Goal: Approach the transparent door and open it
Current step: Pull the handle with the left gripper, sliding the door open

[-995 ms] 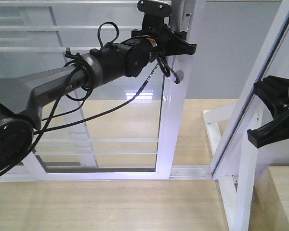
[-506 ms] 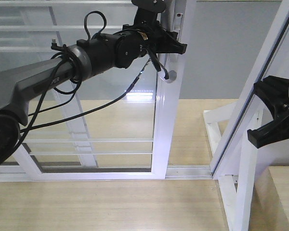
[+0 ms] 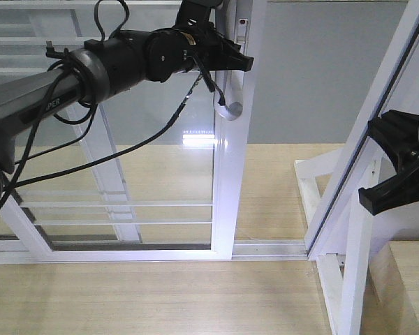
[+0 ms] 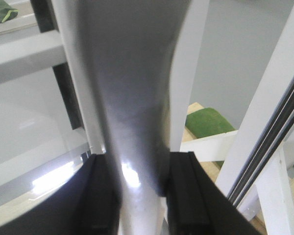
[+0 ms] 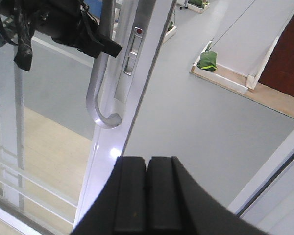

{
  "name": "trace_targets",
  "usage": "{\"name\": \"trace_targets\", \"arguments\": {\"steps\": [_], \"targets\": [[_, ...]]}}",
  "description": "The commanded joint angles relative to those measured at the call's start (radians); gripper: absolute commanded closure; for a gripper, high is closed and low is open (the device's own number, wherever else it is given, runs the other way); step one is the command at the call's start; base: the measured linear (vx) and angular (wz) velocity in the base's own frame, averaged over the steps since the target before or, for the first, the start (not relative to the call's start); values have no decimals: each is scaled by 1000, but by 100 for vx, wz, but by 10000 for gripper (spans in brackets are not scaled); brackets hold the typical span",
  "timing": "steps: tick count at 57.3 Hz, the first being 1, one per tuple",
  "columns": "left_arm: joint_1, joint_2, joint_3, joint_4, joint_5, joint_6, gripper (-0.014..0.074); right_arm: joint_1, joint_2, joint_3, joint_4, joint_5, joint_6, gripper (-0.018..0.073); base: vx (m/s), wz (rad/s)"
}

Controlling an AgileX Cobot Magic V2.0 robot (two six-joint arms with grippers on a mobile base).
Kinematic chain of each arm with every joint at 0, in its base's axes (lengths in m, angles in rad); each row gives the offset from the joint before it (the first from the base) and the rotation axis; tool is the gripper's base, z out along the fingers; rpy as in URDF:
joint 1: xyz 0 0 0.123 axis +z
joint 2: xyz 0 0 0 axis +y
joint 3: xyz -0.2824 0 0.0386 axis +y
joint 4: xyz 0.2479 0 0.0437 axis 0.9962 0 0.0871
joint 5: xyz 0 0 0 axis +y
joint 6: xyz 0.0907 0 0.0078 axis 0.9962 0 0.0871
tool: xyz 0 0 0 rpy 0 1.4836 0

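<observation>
Left gripper [image 3: 227, 61] clamps the curved grey bar handle [image 5: 94, 93] of the white-framed clear-glass sliding door [image 3: 227, 181]. Right gripper [image 5: 147, 191] hangs right of door, fingers together (pads touching).

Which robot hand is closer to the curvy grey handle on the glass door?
Left. The left gripper is clamped right around the handle. The right gripper hangs shut off to the right of the door, touching nothing.
</observation>
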Motion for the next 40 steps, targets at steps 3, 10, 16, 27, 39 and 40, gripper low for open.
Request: {"name": "trace_targets", "arguments": {"steps": [3, 10, 16, 27, 39, 40], "targets": [[45, -161, -60, 8, -259, 41, 596, -7, -9, -30, -7, -79, 0, 564, 0, 0], [62, -181, -60, 7, -249, 54, 596, -7, -9, -30, -7, -79, 0, 564, 0, 0], [75, -200, -60, 8, -240, 55, 596, -7, -9, -30, -7, -79, 0, 564, 0, 0], [103, -230, -60, 23, -202, 55, 596, -7, -9, -30, -5, -79, 1, 564, 0, 0], [120, -270, -60, 96, -176, 51, 596, -7, -9, -30, -4, -79, 2, 564, 0, 0], [121, -271, -60, 97, -176, 51, 596, -7, -9, -30, -4, -79, 2, 564, 0, 0]]}}
